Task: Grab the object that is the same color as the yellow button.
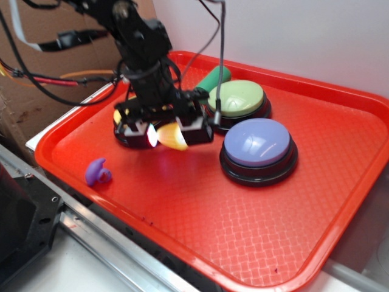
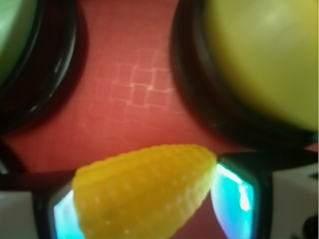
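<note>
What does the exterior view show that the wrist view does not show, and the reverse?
Only the exterior view shows the purple toy, the purple button, the green cylinder and the whole red tray. Only the wrist view shows the corn's ridged kernels and much of the yellow button's dome. Both show the gripper shut on the yellow corn toy, and the green button.
</note>
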Robot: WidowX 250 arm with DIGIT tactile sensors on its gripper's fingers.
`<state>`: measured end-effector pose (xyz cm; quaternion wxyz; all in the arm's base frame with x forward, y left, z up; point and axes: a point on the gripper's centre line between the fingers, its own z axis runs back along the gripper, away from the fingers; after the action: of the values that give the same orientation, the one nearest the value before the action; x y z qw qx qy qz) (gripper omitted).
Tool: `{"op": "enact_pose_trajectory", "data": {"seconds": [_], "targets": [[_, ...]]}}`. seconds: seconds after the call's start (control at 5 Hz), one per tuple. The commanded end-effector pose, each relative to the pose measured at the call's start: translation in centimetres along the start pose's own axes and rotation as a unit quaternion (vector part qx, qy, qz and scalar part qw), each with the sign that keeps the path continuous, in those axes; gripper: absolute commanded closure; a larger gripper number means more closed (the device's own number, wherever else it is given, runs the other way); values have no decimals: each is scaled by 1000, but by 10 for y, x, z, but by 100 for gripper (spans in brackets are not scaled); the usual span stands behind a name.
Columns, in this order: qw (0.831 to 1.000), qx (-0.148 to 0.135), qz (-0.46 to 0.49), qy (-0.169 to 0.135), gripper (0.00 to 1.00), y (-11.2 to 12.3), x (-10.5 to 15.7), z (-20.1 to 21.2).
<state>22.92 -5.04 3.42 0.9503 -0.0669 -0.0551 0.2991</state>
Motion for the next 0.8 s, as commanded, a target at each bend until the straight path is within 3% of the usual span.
{"op": "enact_pose_trajectory", "data": {"seconds": [0.0, 0.2, 0.4, 0.6], "targets": [[993, 16, -114, -1, 100, -4, 9, 77], [986, 38, -164, -7, 100, -7, 2, 97], [972, 36, -230, 3, 100, -7, -9, 119], [963, 26, -267, -8, 100, -6, -17, 127]]}}
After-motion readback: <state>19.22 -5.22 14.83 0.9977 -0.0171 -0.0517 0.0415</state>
